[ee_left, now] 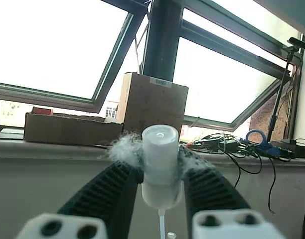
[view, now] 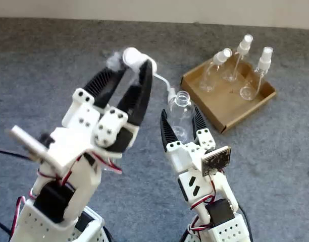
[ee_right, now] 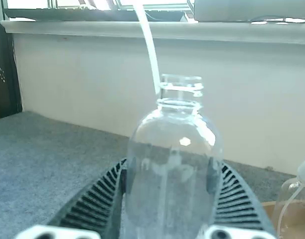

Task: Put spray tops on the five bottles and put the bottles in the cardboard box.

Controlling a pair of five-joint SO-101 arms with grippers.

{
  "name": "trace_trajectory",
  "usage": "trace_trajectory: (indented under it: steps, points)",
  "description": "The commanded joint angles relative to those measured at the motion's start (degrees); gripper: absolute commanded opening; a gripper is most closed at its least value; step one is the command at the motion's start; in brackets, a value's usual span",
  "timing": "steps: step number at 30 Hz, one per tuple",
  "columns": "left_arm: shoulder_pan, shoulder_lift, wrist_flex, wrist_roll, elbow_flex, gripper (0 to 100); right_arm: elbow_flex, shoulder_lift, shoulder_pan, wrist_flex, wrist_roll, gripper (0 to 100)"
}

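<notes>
Clamped with the left end effector (view: 130,64) on the white head of a spray top (view: 132,56), thin dip tube (view: 162,80) trailing to just beside the neck of the clear bottle (view: 181,107). Clamped with the right end effector (view: 181,121) round that bottle's body, neck up, over the grey table (view: 43,60). Probably light, stiff, slippery plastic with a bendy tube, so best held by head and body. Left arm raised and stretched forward. Right arm lower, near the cardboard box (view: 230,118) holding 3 capped bottles (view: 215,68).
</notes>
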Motion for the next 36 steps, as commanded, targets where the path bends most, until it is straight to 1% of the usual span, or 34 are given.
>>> trace_trajectory:
  steps: [1, 5, 10, 12, 16, 18, 21, 32, 34, 36]
  points:
    - [1.5, -5.1, -1.2, -0.6, -1.5, 3, 8.7, -1.0, -1.0, 1.4, -0.3, 16.6]
    - [2.0, -7.5, -1.2, -0.5, -1.5, 3, 8.7, -1.0, -1.1, 1.5, 0.0, 16.6]
    - [2.2, -6.5, -1.4, -0.4, 0.6, 3, 8.7, -1.0, -1.1, 1.5, 0.2, 16.6]
    - [3.5, -6.1, -1.4, -0.4, 0.8, 3, 8.7, -1.0, -1.1, 1.5, 0.2, 16.6]
    - [8.2, -6.1, -1.2, -0.7, 1.2, 3, 8.7, -1.0, -1.1, 1.5, 0.3, 16.6]
    - [8.9, -6.0, -1.2, -0.8, 1.3, 3, 8.7, -1.0, -1.1, 1.6, 1.0, 16.6]
    - [8.7, -6.0, -1.2, -0.8, 1.3, 3, 8.7, -1.0, -1.1, 1.6, 3.8, 16.6]
    - [8.7, -5.5, -1.3, -0.9, 2.8, 3, 8.7, -1.0, -1.1, 1.6, 4.2, 16.6]
    - [7.4, -3.9, -1.3, -0.9, 2.2, 3, 8.7, -1.0, -1.0, 1.6, 4.2, 16.6]
    - [4.4, -1.5, -1.4, -0.9, 2.3, 3, 8.7, -1.0, -1.0, 1.6, 4.2, 16.6]
